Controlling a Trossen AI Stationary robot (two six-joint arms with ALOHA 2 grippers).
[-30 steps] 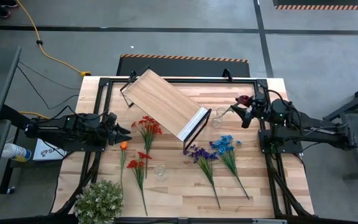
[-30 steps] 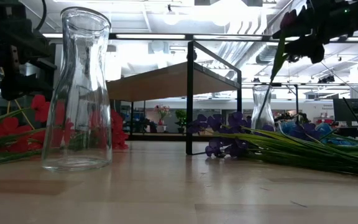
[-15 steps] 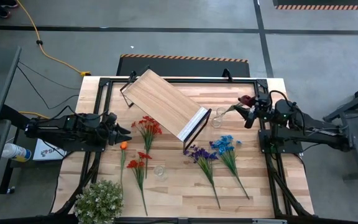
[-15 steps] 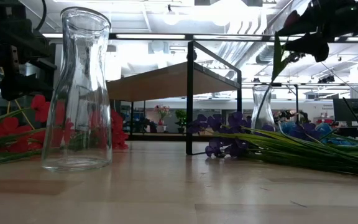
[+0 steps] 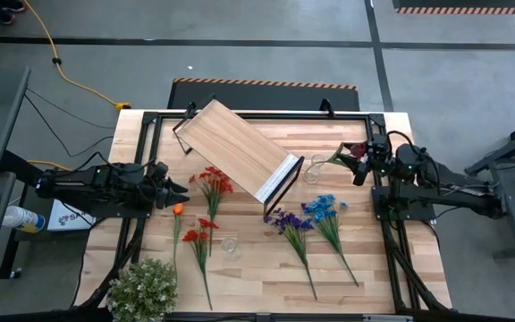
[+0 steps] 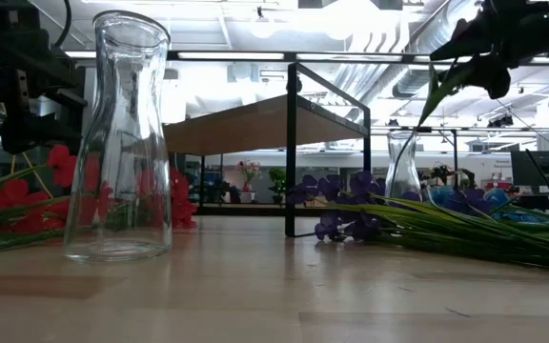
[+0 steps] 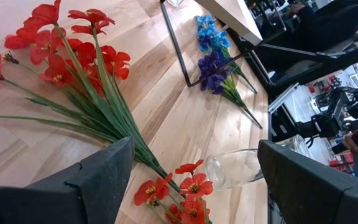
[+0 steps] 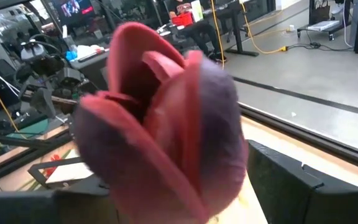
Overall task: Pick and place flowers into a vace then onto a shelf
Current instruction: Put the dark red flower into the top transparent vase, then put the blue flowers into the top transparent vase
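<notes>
1. Right gripper (image 5: pixel 356 161): positioned above the right rear part of the wooden table (image 5: pixel 383 268), near its edge. The jaws are clamped on a dark red flower (image 5: pixel 354 149); its green stem (image 5: pixel 331 159) slants down toward the small glass vase (image 5: pixel 312 169) just beside the shelf.
2. In the right wrist view the dark red bloom (image 8: pixel 160 124) fills the picture directly ahead of the fingers.
3. Shelf (image 5: pixel 238 148): a light-wood board on a black frame, lying at an angle across the rear middle of the table.
4. Left gripper (image 5: pixel 175 190): jaws apart and empty, held low at the left side of the table — just beside the red flowers (image 5: pixel 211 182).
5. Remaining flowers on the table: an orange sprig (image 5: pixel 177 211), a second red bunch (image 5: pixel 198 234), a purple bunch (image 5: pixel 288 222), a blue bunch (image 5: pixel 323 207).
6. A second, empty glass vase (image 5: pixel 230 247) stands near the front — between the red and purple bunches.
7. A bushy pale plant (image 5: pixel 143 288) sits at the front left corner.
</notes>
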